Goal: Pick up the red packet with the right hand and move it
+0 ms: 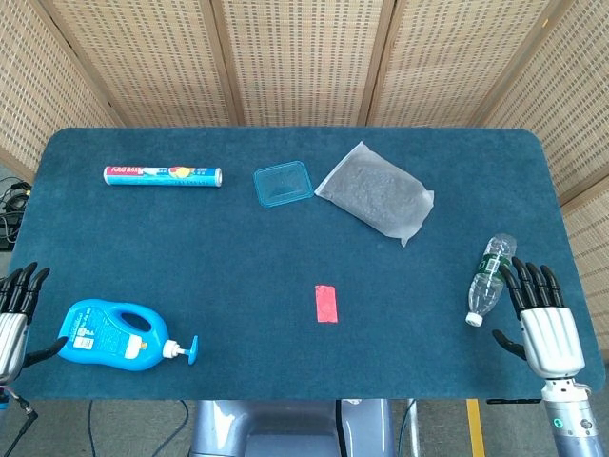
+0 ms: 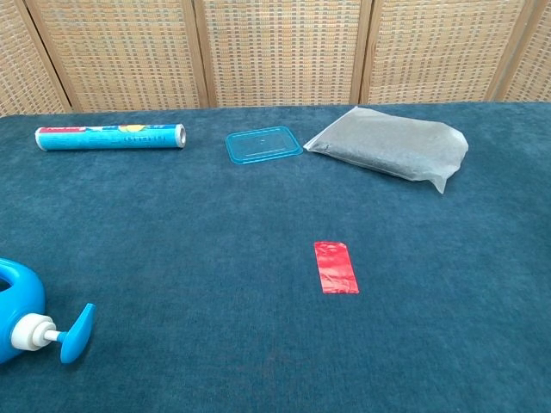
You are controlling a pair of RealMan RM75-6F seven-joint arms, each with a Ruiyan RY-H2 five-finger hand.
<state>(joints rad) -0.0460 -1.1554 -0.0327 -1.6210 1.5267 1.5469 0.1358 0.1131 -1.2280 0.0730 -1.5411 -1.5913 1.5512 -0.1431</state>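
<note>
Here the red packet [image 1: 326, 304] lies flat on the blue cloth of the table [image 1: 247, 257], a little below and right of the frame's centre in the head view; in the chest view it [image 2: 336, 267] sits right of centre in the lower half. Nothing touches it, and it lies apart from everything else.

At the lower right of the head view the right hand [image 1: 545, 324] is held above the table's near right corner, palm side down, its dark fingers [image 1: 529, 282] open and slightly bent, holding nothing. Just left of those fingers lies a clear plastic bottle [image 1: 487, 279] on its side, white cap toward the lower edge of the frame; whether the fingers touch it I cannot tell. The packet is well to the left of this hand.

At the lower left edge the left hand [image 1: 11, 319] shows only in part, fingers apart and empty, just beside a blue detergent jug [image 1: 111, 335] lying on its side with its pump nozzle pointing right. The chest view shows only the jug's pump end [image 2: 52, 334] in its lower left corner, and neither hand.

Toward the top of the table, from left to right: a roll in a printed wrapper [image 1: 163, 176] lying crosswise, a blue translucent lid [image 1: 283, 183], and a grey filled plastic bag [image 1: 374, 191] set at a slant. The lid and bag are near each other but apart. Woven screens [image 1: 304, 57] stand behind the table.
</note>
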